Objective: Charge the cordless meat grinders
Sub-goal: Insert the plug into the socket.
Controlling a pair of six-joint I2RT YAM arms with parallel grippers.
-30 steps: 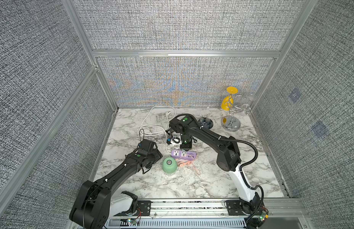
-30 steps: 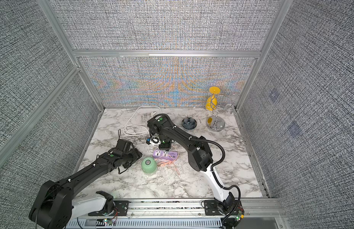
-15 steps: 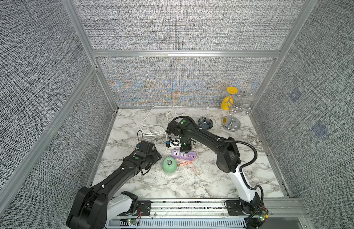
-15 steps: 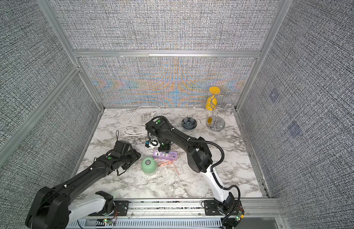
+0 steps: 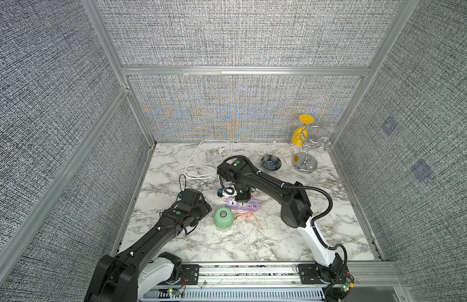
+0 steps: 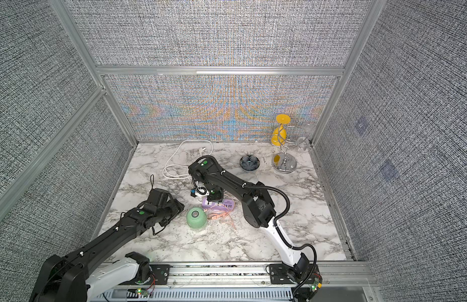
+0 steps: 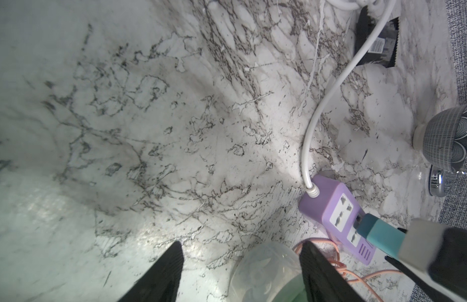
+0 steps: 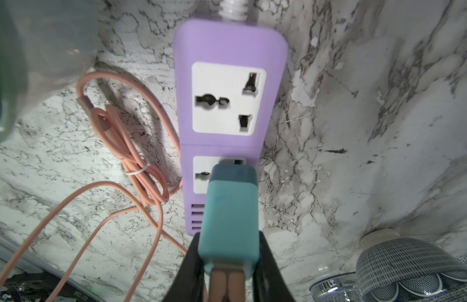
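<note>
The mint-green cordless meat grinder stands on the marble table, just in front of a purple power strip. My left gripper is open beside it. The grinder's clear cup sits between the fingers, close to one of them. My right gripper is shut on a teal plug adapter. The adapter's front end meets the strip's second socket; how deep it sits is hidden. A pink cable runs from the adapter and lies coiled between strip and grinder.
The strip's white cord loops toward the back wall. A dark patterned bowl and a chrome stand with a yellow cup are at the back right. Fabric walls enclose three sides.
My right gripper has sunk a little toward the power strip with the adapter in it. The left arm has shifted only slightly, and the grinder has stayed put.
</note>
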